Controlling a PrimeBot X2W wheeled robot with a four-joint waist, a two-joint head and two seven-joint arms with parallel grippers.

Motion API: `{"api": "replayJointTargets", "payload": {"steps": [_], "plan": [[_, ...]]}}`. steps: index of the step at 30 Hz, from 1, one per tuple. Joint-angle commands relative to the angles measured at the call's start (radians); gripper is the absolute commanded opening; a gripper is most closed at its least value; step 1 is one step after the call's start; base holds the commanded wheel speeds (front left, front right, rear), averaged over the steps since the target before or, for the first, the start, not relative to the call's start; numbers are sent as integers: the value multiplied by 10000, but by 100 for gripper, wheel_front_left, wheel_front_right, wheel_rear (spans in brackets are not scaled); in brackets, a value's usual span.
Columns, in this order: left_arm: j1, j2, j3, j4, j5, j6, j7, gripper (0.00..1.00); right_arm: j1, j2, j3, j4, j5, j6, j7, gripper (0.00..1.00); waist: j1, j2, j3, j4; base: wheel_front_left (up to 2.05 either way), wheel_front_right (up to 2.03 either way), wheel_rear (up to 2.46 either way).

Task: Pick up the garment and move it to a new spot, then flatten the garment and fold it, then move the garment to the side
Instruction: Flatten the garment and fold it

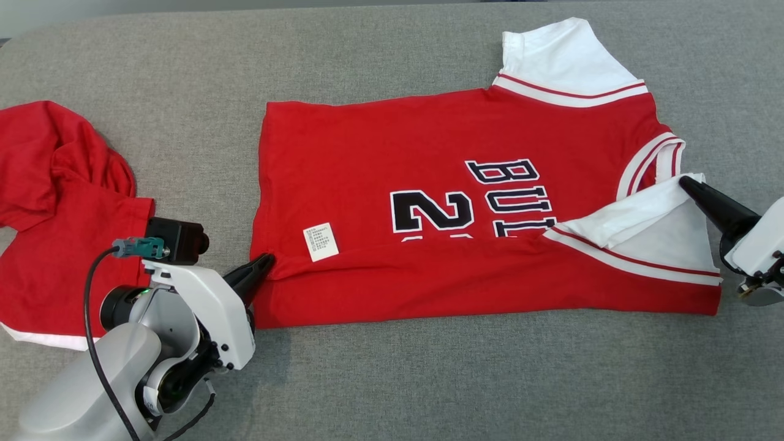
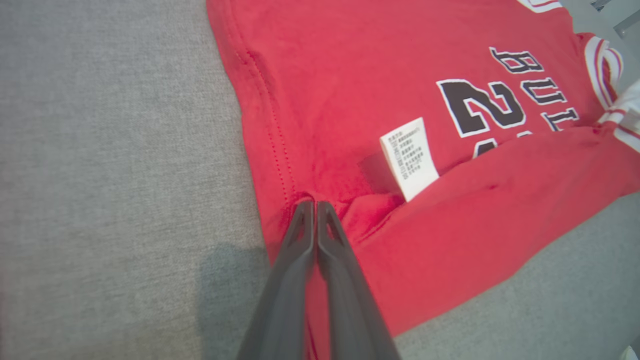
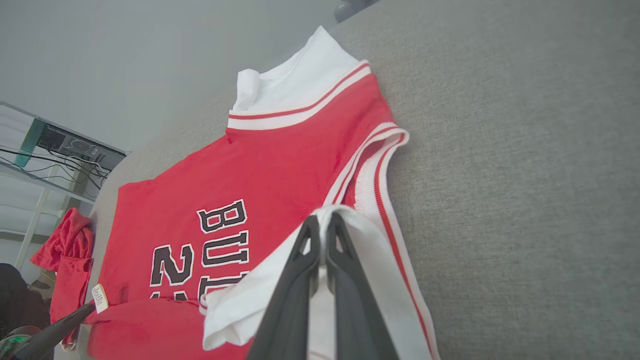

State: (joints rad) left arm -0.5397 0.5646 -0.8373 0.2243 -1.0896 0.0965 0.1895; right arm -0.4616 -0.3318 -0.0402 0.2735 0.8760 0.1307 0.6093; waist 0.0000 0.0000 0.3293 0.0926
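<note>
Partly folded jersey (image 1: 367, 159) lies on woven grey upholstery (image 1: 153, 73).

Left arm (image 1: 184, 306) — white and grey rounded shell, small dark screws, black cable (image 1: 85, 306) to a teal plug (image 1: 138, 248), black camera box (image 1: 177, 239); fingers (image 1: 251, 275) long, dark, tapered. Right arm (image 1: 762, 242) — white shell

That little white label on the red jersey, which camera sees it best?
The left wrist view: the white label is close and large, its lines of print visible. In the head view the label is smaller. In the right wrist view it is tiny and far off.
</note>
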Motion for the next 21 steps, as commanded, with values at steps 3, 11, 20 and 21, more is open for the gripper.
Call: {"api": "replayJointTargets", "payload": {"steps": [3, 11, 20, 21], "plan": [[-153, -21, 12, 126, 110, -49, -133, 48, -147, 62, -133, 264, 277, 2, -620, 100, 0, 0, -45, -11, 0, 0, 0], [41, -256, 293, 492, -50, 127, -679, 100, 105, 146, 54, 492, 673, 2, -1232, 100, 0, 0, -325, -61, 0, 0, 0], [414, -570, 931, 987, 112, 569, -2400, 100, 761, 179, 258, 192, 909, 2, -2756, 100, 0, 0, -998, -230, 0, 0, 0], [486, -622, 1007, 1028, 114, 631, -2623, 100, 877, 188, 334, 84, 843, 2, -3013, 100, 0, 0, -1077, -258, 0, 0, 0]]}}
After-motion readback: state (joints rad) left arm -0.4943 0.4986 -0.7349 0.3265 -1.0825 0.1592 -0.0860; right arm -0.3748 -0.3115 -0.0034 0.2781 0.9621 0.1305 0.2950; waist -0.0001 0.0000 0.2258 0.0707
